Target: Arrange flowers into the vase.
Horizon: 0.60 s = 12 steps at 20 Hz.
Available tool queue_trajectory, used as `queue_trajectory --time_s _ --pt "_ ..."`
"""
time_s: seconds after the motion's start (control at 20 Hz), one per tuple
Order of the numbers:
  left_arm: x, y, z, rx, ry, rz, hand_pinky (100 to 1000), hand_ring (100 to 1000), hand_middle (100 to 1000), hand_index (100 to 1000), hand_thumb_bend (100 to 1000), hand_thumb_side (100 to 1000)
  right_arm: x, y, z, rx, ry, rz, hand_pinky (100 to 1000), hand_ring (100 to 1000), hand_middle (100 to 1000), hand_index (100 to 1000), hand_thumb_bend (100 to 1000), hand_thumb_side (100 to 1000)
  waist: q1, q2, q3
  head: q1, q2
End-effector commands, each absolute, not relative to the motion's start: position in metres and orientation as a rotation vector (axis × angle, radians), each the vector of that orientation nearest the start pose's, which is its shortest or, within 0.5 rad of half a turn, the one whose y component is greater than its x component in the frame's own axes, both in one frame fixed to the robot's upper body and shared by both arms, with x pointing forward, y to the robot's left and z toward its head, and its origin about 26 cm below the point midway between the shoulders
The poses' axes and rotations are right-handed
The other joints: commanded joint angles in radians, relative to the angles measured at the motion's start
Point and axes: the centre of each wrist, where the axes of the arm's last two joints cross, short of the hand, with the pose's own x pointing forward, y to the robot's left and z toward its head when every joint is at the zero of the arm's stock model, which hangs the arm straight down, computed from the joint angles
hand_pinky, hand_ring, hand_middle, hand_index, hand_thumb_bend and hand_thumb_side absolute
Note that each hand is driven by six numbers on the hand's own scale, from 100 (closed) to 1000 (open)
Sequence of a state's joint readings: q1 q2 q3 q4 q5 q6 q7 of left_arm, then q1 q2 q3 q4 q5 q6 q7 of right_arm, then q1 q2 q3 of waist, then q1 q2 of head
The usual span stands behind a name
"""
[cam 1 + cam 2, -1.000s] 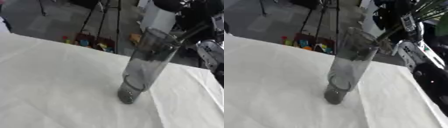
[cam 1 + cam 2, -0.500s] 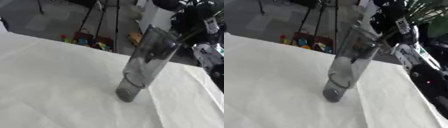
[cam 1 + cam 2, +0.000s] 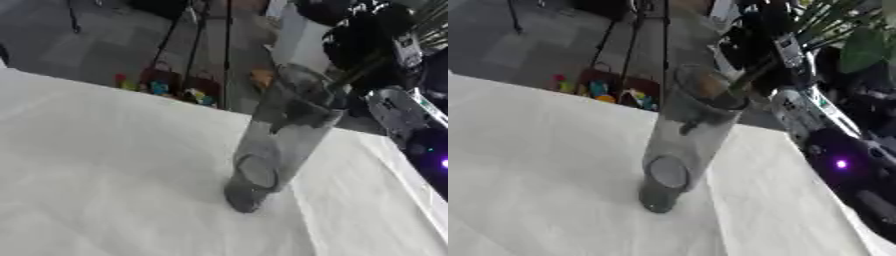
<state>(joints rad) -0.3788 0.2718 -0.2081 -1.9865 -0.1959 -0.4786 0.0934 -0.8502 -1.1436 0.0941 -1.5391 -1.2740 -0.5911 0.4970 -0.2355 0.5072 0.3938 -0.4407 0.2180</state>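
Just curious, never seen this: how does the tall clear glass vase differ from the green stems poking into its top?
The tall clear glass vase is a wide, see-through tube; the green stems are thin and opaque. The vase stands on the white tablecloth; the stems hang above it, running up to the robot's black right hand. Both slant up to the right.

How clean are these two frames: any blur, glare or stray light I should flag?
Left eye view: motion-blurred overall; the glass vase has smeared edges and the white tablecloth looks evenly lit and soft. Right eye view: similar blur, a purple light spot glows on the dark robot arm; the robot hand with green stems at the vase mouth is indistinct.
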Motion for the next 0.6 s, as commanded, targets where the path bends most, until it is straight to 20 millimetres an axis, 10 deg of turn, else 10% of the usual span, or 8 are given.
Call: queue_trajectory --time_s 0.05,0.6 --pt "0.299 0.192 0.203 0.005 3.345 0.688 689 1000 961 968 100 1000 0.32 -0.376 0.432 -0.701 3.11 -0.936 100 129 100 159 100 240 0.01 -0.038 -0.007 -0.002 -0.008" --pt "0.3 0.194 0.203 0.008 3.351 0.686 690 1000 961 967 100 1000 0.312 -0.374 0.446 -0.762 3.152 -1.003 100 133 100 159 100 240 0.01 -0.05 -0.014 -0.003 -0.01"
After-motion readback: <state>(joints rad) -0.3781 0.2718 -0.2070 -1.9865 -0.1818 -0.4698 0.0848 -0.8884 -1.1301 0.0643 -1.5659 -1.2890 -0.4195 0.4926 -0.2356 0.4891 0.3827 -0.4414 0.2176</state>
